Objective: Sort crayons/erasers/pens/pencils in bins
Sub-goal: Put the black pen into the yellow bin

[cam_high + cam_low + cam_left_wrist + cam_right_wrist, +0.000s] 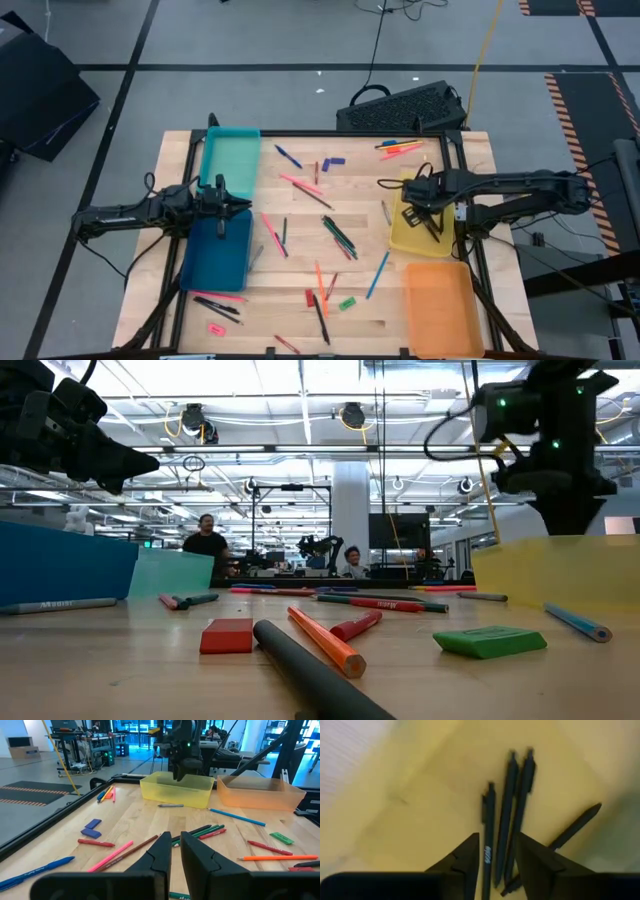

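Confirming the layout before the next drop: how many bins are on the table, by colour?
Teal bin: 1
Dark blue bin: 1
Yellow bin: 1
Orange bin: 1
Total: 4

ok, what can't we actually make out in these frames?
- Dark blue bin contents: the high view shows only dark tint, and its wall blocks the low view.
- Orange bin contents: nothing resolves through its tint in the high view.
- Fourth black pen in the yellow bin: right wrist view, blurred, partly behind the right pincer.
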Available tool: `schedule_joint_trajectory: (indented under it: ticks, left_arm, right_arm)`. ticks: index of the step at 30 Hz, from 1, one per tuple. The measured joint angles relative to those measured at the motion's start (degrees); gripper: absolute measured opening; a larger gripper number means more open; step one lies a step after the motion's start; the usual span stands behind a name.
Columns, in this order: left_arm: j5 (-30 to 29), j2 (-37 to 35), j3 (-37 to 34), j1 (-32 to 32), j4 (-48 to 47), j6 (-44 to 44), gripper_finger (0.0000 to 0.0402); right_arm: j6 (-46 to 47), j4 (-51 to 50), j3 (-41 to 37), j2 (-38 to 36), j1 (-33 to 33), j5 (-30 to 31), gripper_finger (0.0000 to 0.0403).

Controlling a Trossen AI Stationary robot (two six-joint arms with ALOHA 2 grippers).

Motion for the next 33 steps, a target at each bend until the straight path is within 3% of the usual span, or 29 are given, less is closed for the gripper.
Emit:
schedule_joint_trajectory:
  ticks: [9,23,29,33]
  left_arm:
    - [0.0,0.0,0.0,0.0,0.0,0.0,0.0044]
    - [0.0,0.0,0.0,0.0,0.0,0.0,0.0044]
    - [0.0,0.0,0.0,0.0,0.0,0.0,0.0044]
    - [0.0,0.0,0.0,0.0,0.0,0.0,0.0044]
  right_arm:
    - [-5.5,1.1,13.6,3.8,4.8,3.4,0.0127]
    - [-19.7,21.5,32.0,27.1,21.5,3.1,0.0127]
    - [-19.1,25.7,35.3,36.6,25.6,3.9,0.0144]
    - [-16.3,25.6,35.7,41.9,25.1,9.6,0.0143]
